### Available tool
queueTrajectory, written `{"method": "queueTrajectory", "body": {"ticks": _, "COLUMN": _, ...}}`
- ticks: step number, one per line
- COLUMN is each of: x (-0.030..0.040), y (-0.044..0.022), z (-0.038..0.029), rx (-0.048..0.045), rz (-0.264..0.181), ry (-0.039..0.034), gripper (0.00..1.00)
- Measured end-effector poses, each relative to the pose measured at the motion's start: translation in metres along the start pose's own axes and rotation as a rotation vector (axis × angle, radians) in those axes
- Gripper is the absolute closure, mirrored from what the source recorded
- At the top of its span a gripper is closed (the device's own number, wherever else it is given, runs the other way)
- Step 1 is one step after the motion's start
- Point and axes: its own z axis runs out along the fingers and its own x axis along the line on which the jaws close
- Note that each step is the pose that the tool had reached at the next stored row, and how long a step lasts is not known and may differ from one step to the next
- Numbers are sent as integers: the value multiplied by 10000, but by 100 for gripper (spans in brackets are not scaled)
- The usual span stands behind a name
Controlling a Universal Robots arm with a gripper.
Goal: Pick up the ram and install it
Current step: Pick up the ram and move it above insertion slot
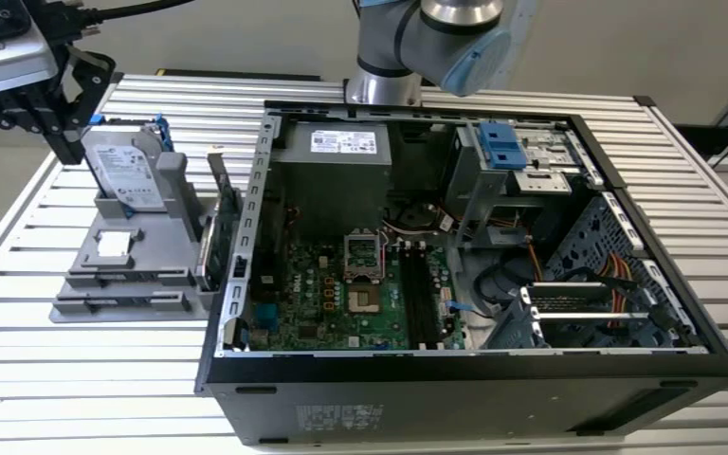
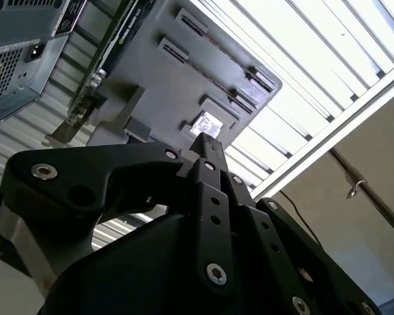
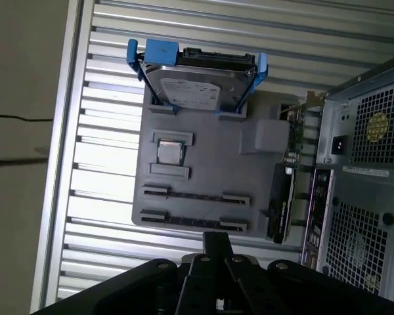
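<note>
Grey plastic fixture point(image 3: 217, 164): sitting on the slatted metal counter point(image 1: 86, 379) just beside the open black computer case point(image 1: 465, 398), keeping spare parts upright and reachable from above.
Black two-finger tool point(image 2: 207, 147): hovering over the fixture at the exterior view's left, near the silver hard drive with blue handles point(image 1: 124, 171); looking pressed together in both wrist views, pinching nothing visible.
Ram: apparently not being carried, judging by the bare tips; standing in the two long fixture slots.
Two long fixture slots point(image 3: 196, 195): each holding a ram stick on edge.
Black motherboard slots point(image 1: 417, 294): lying inside the case beside the square processor socket point(image 1: 364, 254); too dark for telling whether a stick is sitting in one.
Long axis: along the fixture slots for the sticks there; any stick seated in the motherboard slots probably running along those, from the case's near wall toward the grey power supply point(image 1: 333, 180) in the exterior view, contact edge facing down.
Green expansion card point(image 3: 282, 190): standing on edge at the fixture's side nearest the case, apart from the tool.
</note>
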Motion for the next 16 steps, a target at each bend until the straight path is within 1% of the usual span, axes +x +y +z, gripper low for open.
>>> {"method": "queueTrajectory", "body": {"ticks": 16, "x": 0, "y": 0, "z": 0, "rx": -3, "rz": -710, "ry": 34, "gripper": 100}}
